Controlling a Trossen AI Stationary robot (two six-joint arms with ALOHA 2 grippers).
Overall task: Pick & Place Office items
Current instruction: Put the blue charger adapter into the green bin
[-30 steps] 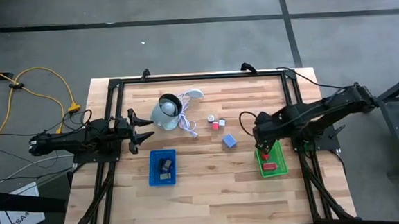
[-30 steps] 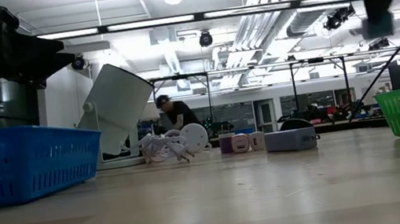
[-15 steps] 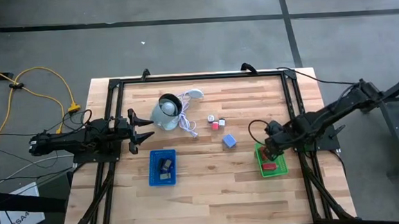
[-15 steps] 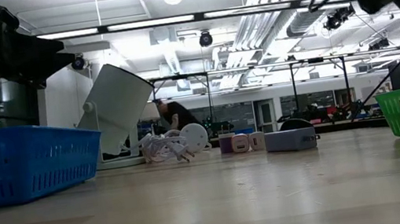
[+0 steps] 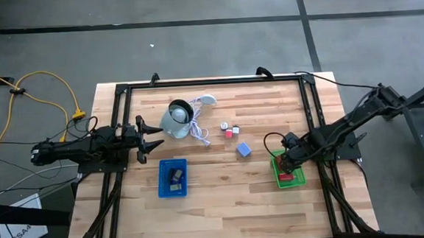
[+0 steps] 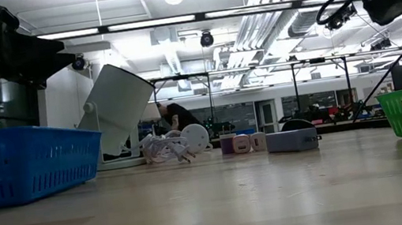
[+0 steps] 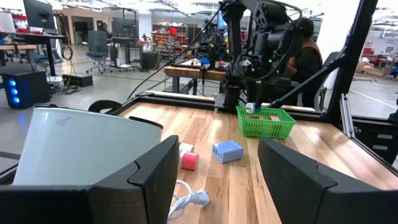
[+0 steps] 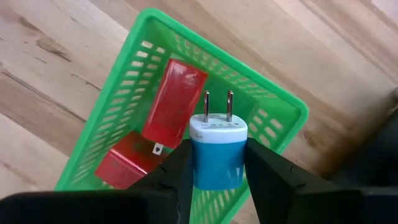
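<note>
Seen from above, the left gripper (image 5: 154,136) is waiting at the bench's (image 5: 224,199) nine o'clock edge, its two fingers (image 7: 155,180) standing apart with nothing between them. Just beside it, toward twelve o'clock, one grey-white round object (image 5: 175,118) is lying tipped on its side, trailing one white cord (image 5: 200,131) that ends in a plug. At about seven o'clock one blue tray (image 5: 173,178) is holding dark items whose number cannot be told. Near the bench's middle four office items are lying loose: two small white blocks (image 5: 224,125), one red block (image 5: 229,133) touching or just beside them, and one larger pale-blue block (image 5: 243,150) a little apart toward four o'clock. At about four o'clock one green tray (image 5: 282,177) is sitting near the edge, and the right gripper (image 8: 217,163) is hovering over it, fingers clamped on one charger-like block with a teal body, a white top and two metal prongs (image 8: 217,155). Under it, inside the green tray, two red blocks are lying: a longer one (image 8: 175,101) and a shorter one (image 8: 124,165), touching at their ends. No brand, label or writing can be read on any piece. In the low view one person (image 6: 176,117) is showing far behind the bench.
</note>
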